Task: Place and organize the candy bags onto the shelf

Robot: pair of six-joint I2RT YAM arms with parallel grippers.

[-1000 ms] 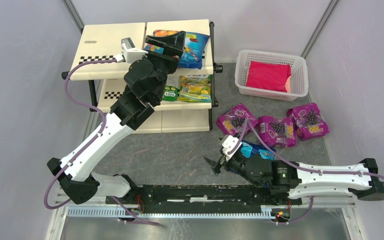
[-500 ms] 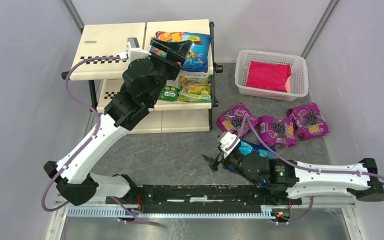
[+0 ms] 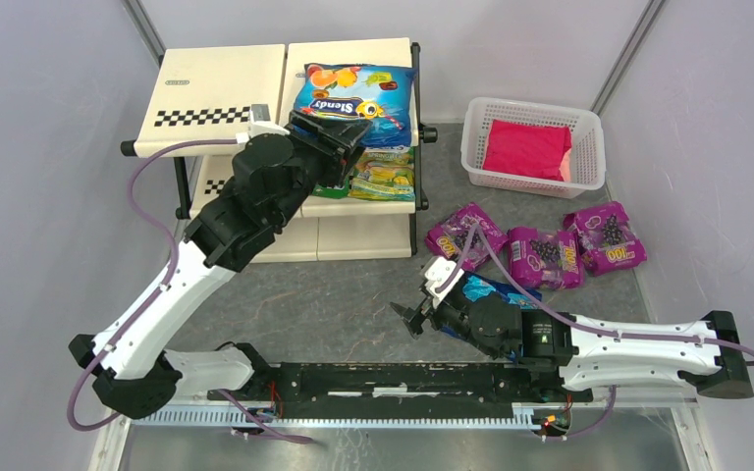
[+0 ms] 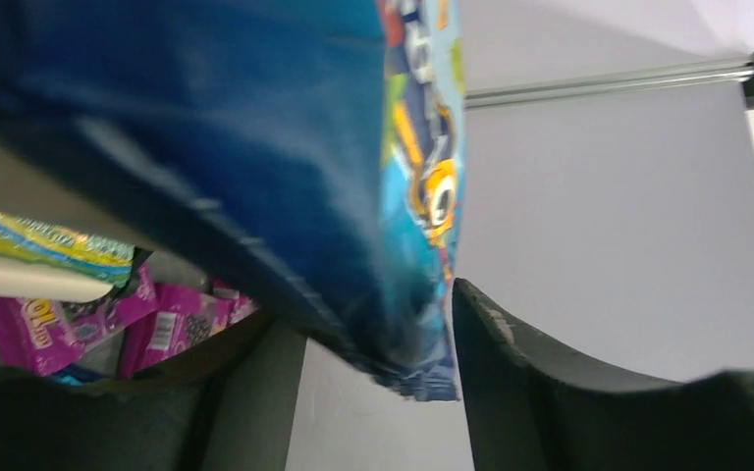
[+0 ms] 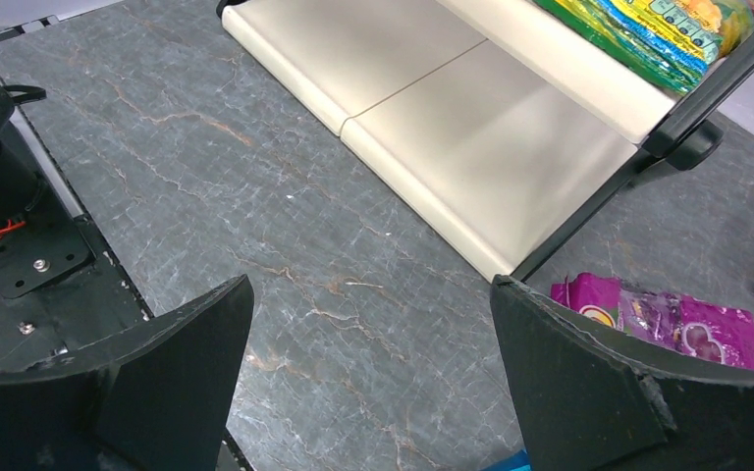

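A blue candy bag (image 3: 355, 90) with fruit pictures lies on the right half of the shelf's top tier (image 3: 221, 86). My left gripper (image 3: 339, 132) is at its near edge, jaws closing. In the left wrist view the bag's edge (image 4: 255, 128) is between the closing fingers (image 4: 368, 319). Green-yellow bags (image 3: 385, 175) lie on the middle tier. Three purple bags (image 3: 463, 234) (image 3: 542, 257) (image 3: 604, 237) lie on the table to the right. A second blue bag (image 3: 491, 291) shows partly under my right arm. My right gripper (image 3: 407, 319) (image 5: 371, 285) is open and empty over bare table.
A white mesh basket (image 3: 481, 113) with a red packet (image 3: 527, 149) stands at the back right. The shelf's bottom tier (image 5: 452, 108) is bare in the right wrist view, with a purple bag (image 5: 668, 319) beside its frame. Grey walls stand on both sides.
The left gripper has drawn back toward me and is closing on the blue bag's edge. The right gripper has crept slightly left.
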